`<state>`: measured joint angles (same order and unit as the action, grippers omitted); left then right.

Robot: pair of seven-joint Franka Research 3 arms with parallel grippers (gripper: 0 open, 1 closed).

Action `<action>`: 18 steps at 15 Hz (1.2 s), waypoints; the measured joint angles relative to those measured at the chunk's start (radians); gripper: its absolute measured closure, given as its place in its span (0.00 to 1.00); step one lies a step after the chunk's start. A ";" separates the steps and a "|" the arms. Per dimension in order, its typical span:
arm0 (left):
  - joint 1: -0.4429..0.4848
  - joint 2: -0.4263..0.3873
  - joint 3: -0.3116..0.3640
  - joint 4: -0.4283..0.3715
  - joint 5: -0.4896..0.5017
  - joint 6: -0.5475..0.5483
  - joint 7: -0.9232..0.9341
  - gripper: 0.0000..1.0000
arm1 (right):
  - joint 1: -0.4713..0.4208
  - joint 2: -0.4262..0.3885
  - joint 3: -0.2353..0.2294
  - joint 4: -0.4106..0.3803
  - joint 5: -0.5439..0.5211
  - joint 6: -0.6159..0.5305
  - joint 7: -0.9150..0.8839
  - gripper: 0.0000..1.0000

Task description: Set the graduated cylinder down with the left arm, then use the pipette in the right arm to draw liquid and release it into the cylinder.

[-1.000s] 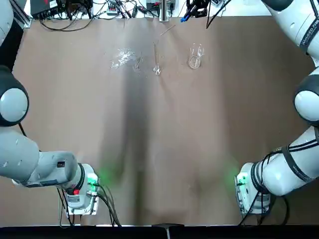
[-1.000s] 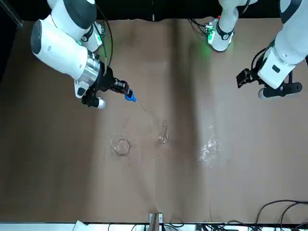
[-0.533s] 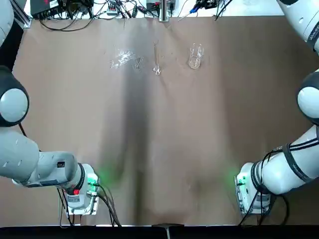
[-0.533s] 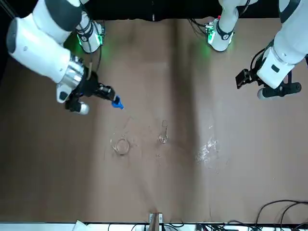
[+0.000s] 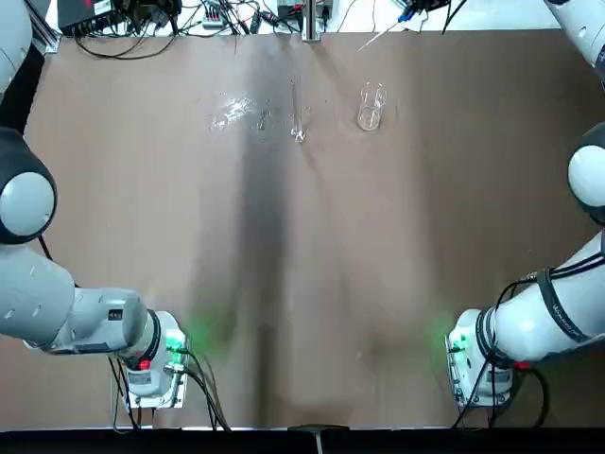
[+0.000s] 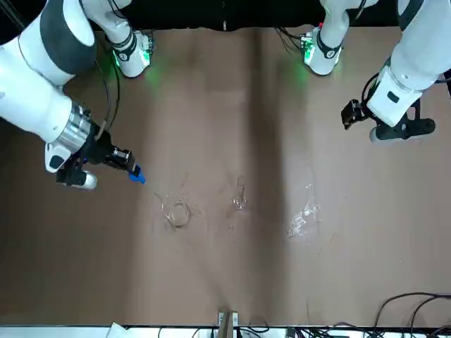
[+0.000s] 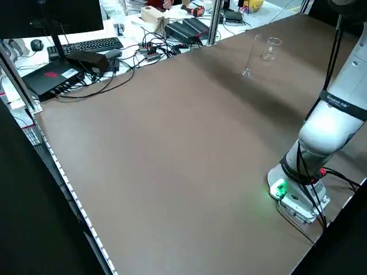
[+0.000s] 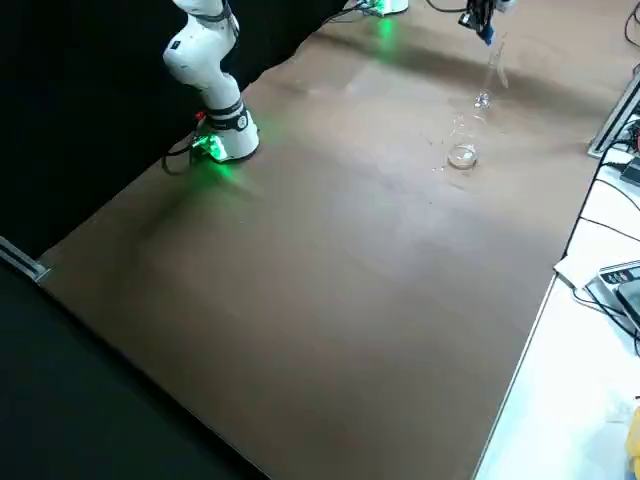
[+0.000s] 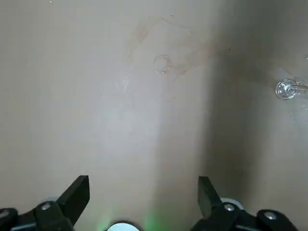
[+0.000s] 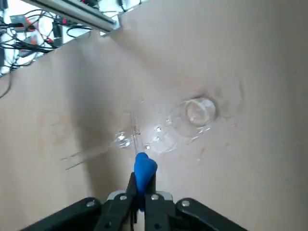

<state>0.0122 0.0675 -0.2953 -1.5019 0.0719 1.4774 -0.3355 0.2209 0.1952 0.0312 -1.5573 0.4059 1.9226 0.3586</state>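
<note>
The graduated cylinder [image 5: 297, 115] stands upright by itself on the brown table, between a short beaker [image 5: 370, 109] and a glassy cluster [image 5: 232, 110]. In the front view the cylinder [image 6: 240, 195] is free of both arms. My right gripper [image 6: 125, 164] is shut on the pipette [image 6: 136, 175] at its blue bulb, hovering off to the beaker's [image 6: 176, 211] outer side, apart from the cylinder. The right wrist view shows the bulb [image 10: 143, 167] pinched between the fingers. My left gripper [image 6: 402, 130] hangs open and empty over the table, well clear of the glassware. Liquid cannot be made out.
Cables, a keyboard [image 7: 86, 46] and electronics crowd the strip beyond the table's far edge. A metal post [image 5: 310, 19] stands at the middle of that edge. Both arm bases [image 5: 156, 364] glow green near the robot's side.
My right gripper has carried the pipette away from the cylinder, out past the beaker toward the robot's right and the far edge. The left arm has barely shifted.
</note>
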 joint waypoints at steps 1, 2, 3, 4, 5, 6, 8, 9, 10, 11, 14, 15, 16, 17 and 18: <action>-0.001 -0.001 -0.001 0.000 0.002 0.000 0.000 0.00 | -0.009 0.006 0.000 -0.002 -0.015 -0.001 -0.018 0.93; -0.001 -0.002 -0.001 0.000 0.002 0.000 0.004 0.00 | -0.021 0.019 0.000 -0.011 -0.041 -0.005 -0.050 0.93; -0.001 -0.002 -0.001 0.001 0.002 0.000 0.011 0.00 | -0.024 0.025 0.000 -0.016 -0.048 -0.006 -0.065 0.93; -0.001 -0.003 -0.001 0.001 0.002 0.000 0.023 0.00 | -0.026 0.029 0.000 -0.021 -0.053 -0.011 -0.081 0.93; -0.001 -0.006 -0.001 0.001 0.002 0.000 0.031 0.00 | -0.027 0.030 0.000 -0.027 -0.055 -0.027 -0.096 0.93; -0.001 -0.009 -0.001 0.001 0.002 0.000 0.037 0.00 | -0.027 0.030 0.000 -0.029 -0.056 -0.046 -0.104 0.93; -0.001 -0.015 -0.002 0.001 0.002 0.000 0.041 0.00 | -0.026 0.030 0.002 -0.029 -0.068 -0.062 -0.110 0.93; -0.001 -0.017 -0.002 0.001 0.002 0.000 0.041 0.00 | -0.024 0.030 0.004 -0.029 -0.084 -0.066 -0.110 0.93; -0.001 -0.018 -0.003 0.001 0.002 0.000 0.041 0.00 | -0.024 0.030 0.005 -0.031 -0.095 -0.068 -0.110 0.93; 0.000 -0.019 -0.003 0.001 0.002 0.000 0.041 0.00 | -0.023 0.031 0.006 -0.032 -0.100 -0.069 -0.111 0.93; 0.004 -0.031 0.003 0.002 0.002 0.000 0.041 0.00 | -0.012 0.045 0.009 -0.037 -0.135 -0.069 -0.111 0.93; 0.005 -0.034 0.004 0.002 0.002 0.000 0.041 0.00 | -0.004 0.056 0.011 -0.037 -0.153 -0.067 -0.111 0.93; 0.007 -0.037 0.004 0.002 0.002 0.000 0.041 0.00 | 0.005 0.068 0.011 -0.037 -0.164 -0.057 -0.111 0.93; 0.008 -0.038 0.004 0.002 0.002 -0.001 0.041 0.00 | 0.015 0.081 0.011 -0.038 -0.172 -0.043 -0.111 0.93; 0.010 -0.038 0.004 0.002 -0.001 -0.001 0.041 0.00 | 0.024 0.093 0.012 -0.038 -0.175 -0.031 -0.111 0.93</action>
<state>0.0218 0.0299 -0.2916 -1.5003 0.0711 1.4768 -0.2944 0.2447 0.2885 0.0428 -1.5950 0.2307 1.8917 0.2472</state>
